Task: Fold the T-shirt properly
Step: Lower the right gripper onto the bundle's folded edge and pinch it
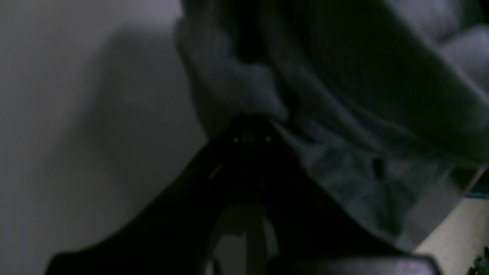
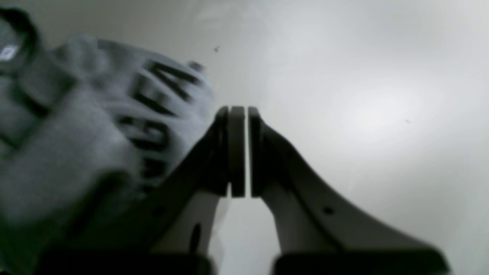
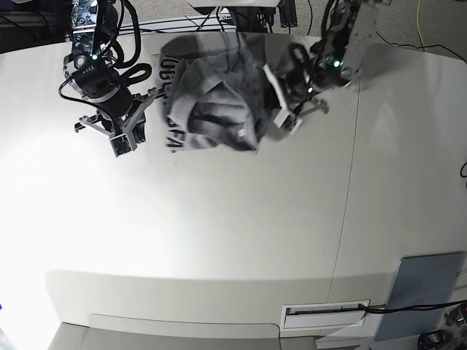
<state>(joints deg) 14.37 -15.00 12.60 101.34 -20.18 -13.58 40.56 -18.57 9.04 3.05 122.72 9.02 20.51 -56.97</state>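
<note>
The T-shirt point(image 3: 211, 102) lay bunched in a heap at the far side of the table point(image 3: 233, 240), between my two arms, with part of its black lettering showing on the side nearest my right arm. No fold had been formed; the garment was crumpled, not flat.

My right tool point(image 2: 240, 114) was pressed together with only a thin slit between the pads, and nothing sat in that slit. It stood over bare table just beside the lettered edge of the T-shirt, not touching it as far as the right wrist view showed.

My left tool point(image 1: 250, 128) was also pressed together. The left wrist view was dark and blurred; grey cloth lay bunched against the tool tip, and I judged it to be pinching a fold of the T-shirt, though the contact point itself was not clearly visible.

Risks from this state:

1. Pulling with the left tool alone would likely drag the whole heap rather than spread it, since no second point was held.
2. If the pinch had taken several layers, a lift would raise a clump and hide the sleeves and hem.
3. The right tool, closed beside the cloth, could push the edge under itself if advanced without being spread first.
</note>
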